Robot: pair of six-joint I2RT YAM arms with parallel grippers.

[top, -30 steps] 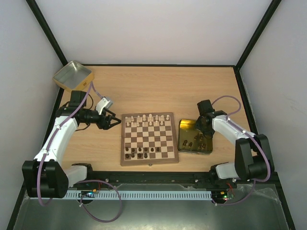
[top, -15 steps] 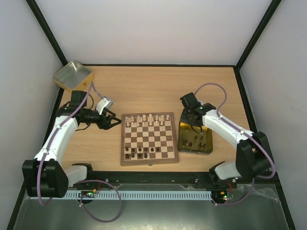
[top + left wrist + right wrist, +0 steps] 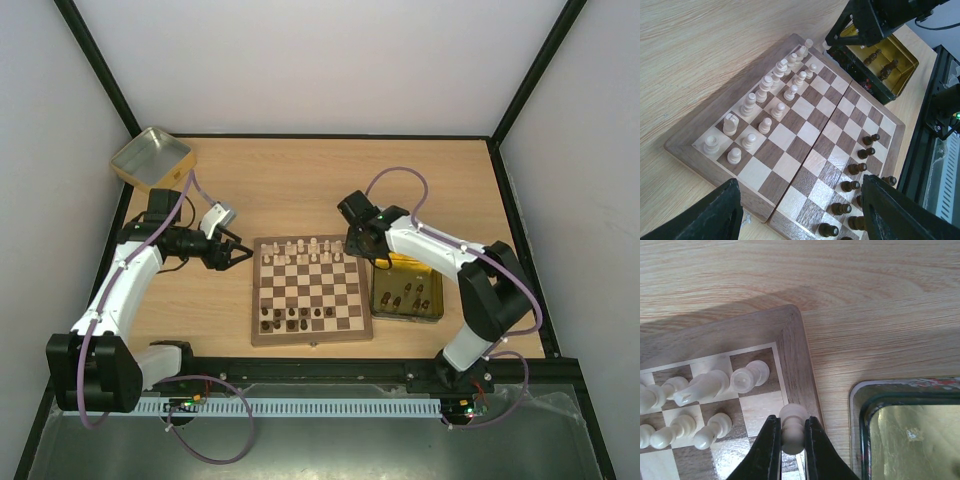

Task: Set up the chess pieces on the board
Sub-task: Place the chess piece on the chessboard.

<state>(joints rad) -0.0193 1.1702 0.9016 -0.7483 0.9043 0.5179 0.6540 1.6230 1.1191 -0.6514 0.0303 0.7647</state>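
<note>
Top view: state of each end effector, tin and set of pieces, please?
Left end effector, open, beside the board.
Right end effector, shut on cream piece over board's corner.
Cream pieces, upright on far rows.
Dark pieces, some on near rows, others in right tin.
Left tin, looks empty.

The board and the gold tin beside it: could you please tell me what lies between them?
Only a bare strip of tabletop separates the board from the tin; the right wrist view shows this most clearly.
</note>
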